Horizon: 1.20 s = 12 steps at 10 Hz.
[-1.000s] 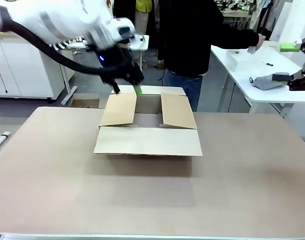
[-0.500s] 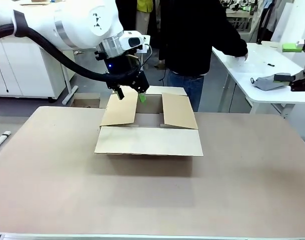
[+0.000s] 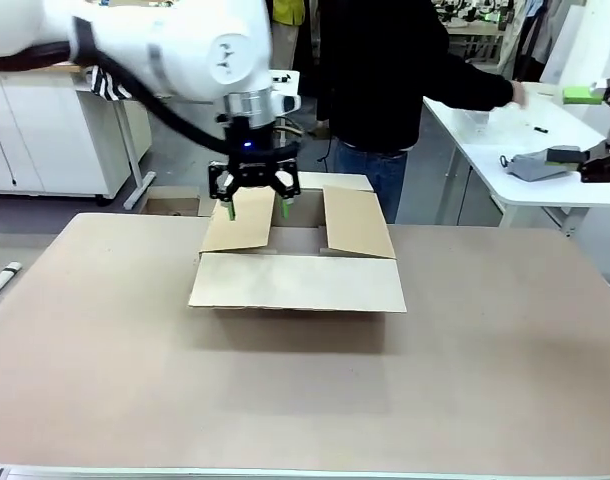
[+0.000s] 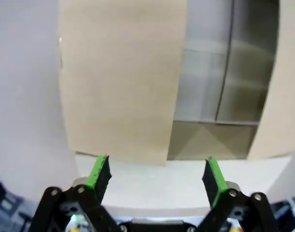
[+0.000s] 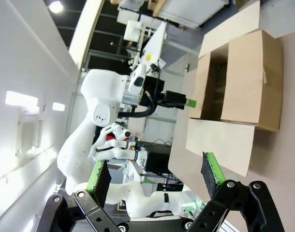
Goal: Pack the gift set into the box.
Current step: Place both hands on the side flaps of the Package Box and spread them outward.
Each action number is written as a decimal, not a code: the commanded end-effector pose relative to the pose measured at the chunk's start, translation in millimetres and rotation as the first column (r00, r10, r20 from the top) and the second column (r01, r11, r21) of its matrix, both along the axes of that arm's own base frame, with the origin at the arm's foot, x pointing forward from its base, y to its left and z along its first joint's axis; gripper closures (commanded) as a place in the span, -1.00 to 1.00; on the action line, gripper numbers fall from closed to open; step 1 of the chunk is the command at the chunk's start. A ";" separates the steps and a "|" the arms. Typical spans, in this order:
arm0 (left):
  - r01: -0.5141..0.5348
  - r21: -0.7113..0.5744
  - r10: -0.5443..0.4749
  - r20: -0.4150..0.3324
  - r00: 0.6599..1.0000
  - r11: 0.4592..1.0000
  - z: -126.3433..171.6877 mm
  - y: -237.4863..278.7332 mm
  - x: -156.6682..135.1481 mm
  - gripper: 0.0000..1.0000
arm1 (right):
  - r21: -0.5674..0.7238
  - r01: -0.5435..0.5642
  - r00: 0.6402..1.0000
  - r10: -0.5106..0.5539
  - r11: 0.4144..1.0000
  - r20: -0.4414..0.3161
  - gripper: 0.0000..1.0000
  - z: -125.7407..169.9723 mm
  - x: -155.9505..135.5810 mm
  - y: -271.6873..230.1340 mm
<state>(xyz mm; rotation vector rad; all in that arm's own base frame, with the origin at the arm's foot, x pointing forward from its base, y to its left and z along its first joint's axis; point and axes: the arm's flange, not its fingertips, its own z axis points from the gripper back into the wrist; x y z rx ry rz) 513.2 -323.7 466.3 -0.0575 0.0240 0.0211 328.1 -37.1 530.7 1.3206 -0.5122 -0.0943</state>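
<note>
The brown cardboard box [image 3: 297,282] stands open mid-table, its side flaps leaning inward over the opening, its front and back flaps spread outward. My left gripper [image 3: 255,209] hangs open just above the box's left flap [image 3: 241,225], with nothing between its green pads. In the left wrist view the same gripper [image 4: 156,173] looks down on that flap [image 4: 118,77] and into the bare box interior [image 4: 210,140]. My right gripper [image 5: 155,176] is open and holds nothing, well away from the box [image 5: 244,82], with the left arm [image 5: 104,116] beyond it. I cannot make out the gift set.
A person in black [image 3: 385,70] stands at the far side, one hand [image 3: 515,95] reaching over a white side table [image 3: 505,185] at the right. A grey object [image 3: 530,165] lies on that table. Bare tabletop [image 3: 305,400] surrounds the box.
My left wrist has rolled so both fingers face the camera, and the gripper has moved lower over the left flap. The person's arm has stretched farther right.
</note>
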 end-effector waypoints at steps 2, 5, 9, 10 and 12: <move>-0.038 0.246 0.029 0.042 0.999 0.968 -1.7 -67.9 26.8 -1.00 | 0.010 -0.002 0.999 0.001 1.000 0.033 -1.00 0.1 4.0 1.8; -0.120 0.477 0.001 0.241 0.971 0.870 -21.0 -112.4 44.8 -1.00 | 0.010 -0.002 0.999 0.001 1.000 0.033 -1.00 0.1 4.0 1.8; -0.179 0.633 0.020 0.250 0.968 0.754 -54.6 -119.4 51.0 -1.00 | 0.010 -0.002 0.999 0.001 1.000 0.033 -1.00 0.1 4.0 1.8; -0.157 0.676 -0.001 0.226 0.974 0.720 -64.9 -116.0 51.6 -1.00 | 0.010 -0.002 0.999 0.001 1.000 0.033 -1.00 0.1 4.0 1.8; -0.119 0.682 -0.013 0.186 0.982 0.722 -76.8 -107.1 55.4 -1.00 | 0.010 -0.002 0.999 0.001 1.000 0.033 -1.00 0.1 4.0 1.8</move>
